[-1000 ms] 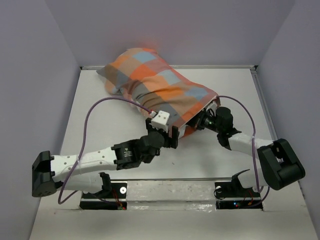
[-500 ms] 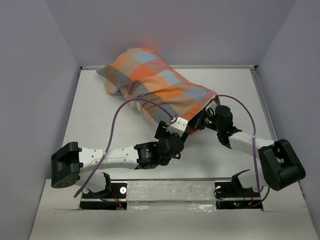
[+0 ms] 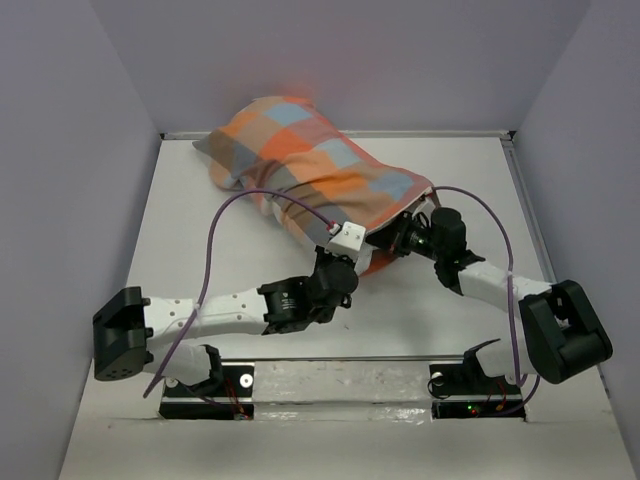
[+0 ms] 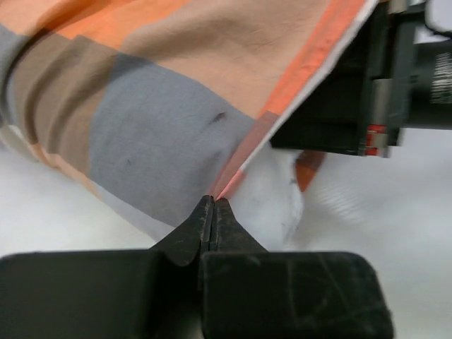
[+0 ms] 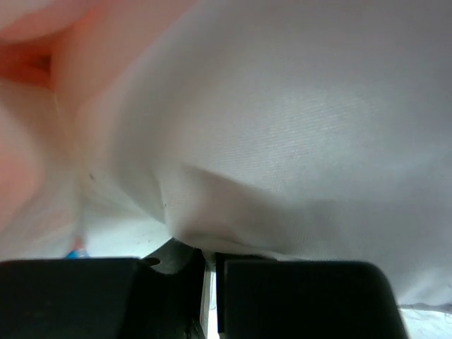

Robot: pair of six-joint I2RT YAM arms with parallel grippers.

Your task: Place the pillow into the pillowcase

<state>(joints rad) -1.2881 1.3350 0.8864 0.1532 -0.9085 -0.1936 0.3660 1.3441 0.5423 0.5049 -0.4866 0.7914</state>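
The checked pillowcase lies stuffed and slanting from back left to centre right, its mouth facing the arms. My left gripper is at the near lip of that mouth. In the left wrist view its jaws are pressed shut on the orange hem of the pillowcase, with white pillow showing just beyond. My right gripper reaches into the mouth from the right. In the right wrist view the white pillow drapes over my right gripper, which is shut, pinching its fabric.
The white table is boxed in by grey-violet walls on the left, back and right. Purple cables loop above both arms. The right gripper's black body sits close to my left fingertips.
The left arm turned its gripper a little at the pillowcase's near hem and closed from wide open to shut. The right arm and the pillowcase stayed put.
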